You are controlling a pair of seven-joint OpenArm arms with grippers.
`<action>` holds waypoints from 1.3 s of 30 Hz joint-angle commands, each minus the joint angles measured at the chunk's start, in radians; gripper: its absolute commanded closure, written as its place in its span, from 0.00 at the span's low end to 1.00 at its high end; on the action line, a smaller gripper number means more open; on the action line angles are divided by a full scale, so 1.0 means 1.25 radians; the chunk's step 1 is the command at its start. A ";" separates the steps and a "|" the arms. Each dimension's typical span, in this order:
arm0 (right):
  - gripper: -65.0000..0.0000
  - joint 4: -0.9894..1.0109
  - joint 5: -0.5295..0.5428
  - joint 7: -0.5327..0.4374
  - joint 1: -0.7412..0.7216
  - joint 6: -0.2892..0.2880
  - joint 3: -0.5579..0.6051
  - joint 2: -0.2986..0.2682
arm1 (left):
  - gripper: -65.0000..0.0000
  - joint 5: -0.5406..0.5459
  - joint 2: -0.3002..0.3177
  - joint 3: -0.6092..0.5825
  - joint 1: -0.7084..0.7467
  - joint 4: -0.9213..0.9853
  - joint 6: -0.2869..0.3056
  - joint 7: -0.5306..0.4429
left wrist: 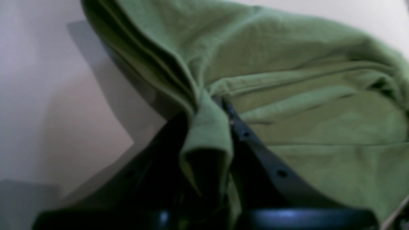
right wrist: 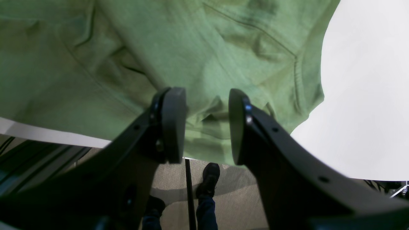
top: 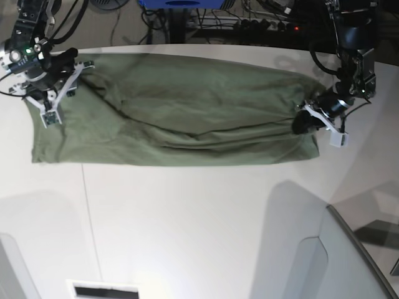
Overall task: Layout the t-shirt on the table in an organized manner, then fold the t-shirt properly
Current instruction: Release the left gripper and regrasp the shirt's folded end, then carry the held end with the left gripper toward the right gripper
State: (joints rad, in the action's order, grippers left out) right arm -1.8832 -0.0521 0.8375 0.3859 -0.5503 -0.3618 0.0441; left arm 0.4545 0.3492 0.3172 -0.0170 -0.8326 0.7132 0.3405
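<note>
The t-shirt (top: 187,115) lies stretched crosswise over the far half of the table (top: 199,218), rumpled, with a long fold ridge running through its middle, so the layout step looks unfinished. Going left to right in the base view, the first risk sits at about ten o'clock, where the right gripper (right wrist: 207,123) stands over the cloth with its jaws partly apart and nothing between them; the right wrist view shows the fabric's edge lying right at the table's rim, floor below it, so a pull from the other end with this end unheld could, I judge, drag the whole shirt sideways or tip that edge off the rim; across the middle, the ridge and creases could be pressed into any fold made before the cloth is flattened; at about three o'clock the left gripper (left wrist: 212,127) is clamped shut on a narrow bunched tuck of the t-shirt's edge, the cloth spilling out between its fingers (left wrist: 255,143); that pinch looks small, so a hard tug could slip it free, or gather several layers and twist the end.
</note>
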 commanded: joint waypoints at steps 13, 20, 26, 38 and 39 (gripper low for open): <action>0.67 -0.012 0.004 -0.004 -0.007 -0.001 0.000 -0.005 | 1.00 -0.103 0.061 -0.016 0.164 -0.436 -0.240 0.012; 0.67 -0.012 0.004 -0.004 -0.017 -0.001 0.000 -0.015 | 1.00 -0.318 -0.125 -0.068 0.198 -0.626 -0.297 0.138; 0.67 -0.012 0.004 -0.004 -0.020 -0.001 -0.006 -0.016 | 1.00 -0.472 -0.239 -0.166 0.166 -0.633 -0.297 0.144; 0.67 -0.012 0.004 -0.004 -0.021 -0.001 -0.007 -0.037 | 1.00 -0.588 -0.349 -0.284 0.134 -0.594 -0.297 0.146; 0.67 -0.012 0.004 -0.004 -0.021 -0.001 -0.007 -0.037 | 1.00 -0.589 -0.352 -0.290 0.133 -0.585 -0.297 0.146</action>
State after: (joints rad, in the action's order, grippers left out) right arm -1.8828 -0.0521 0.8448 0.3637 -0.5507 -0.3672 0.0044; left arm -0.2844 -0.0868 -0.0433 0.1516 -1.5517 0.3401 0.5388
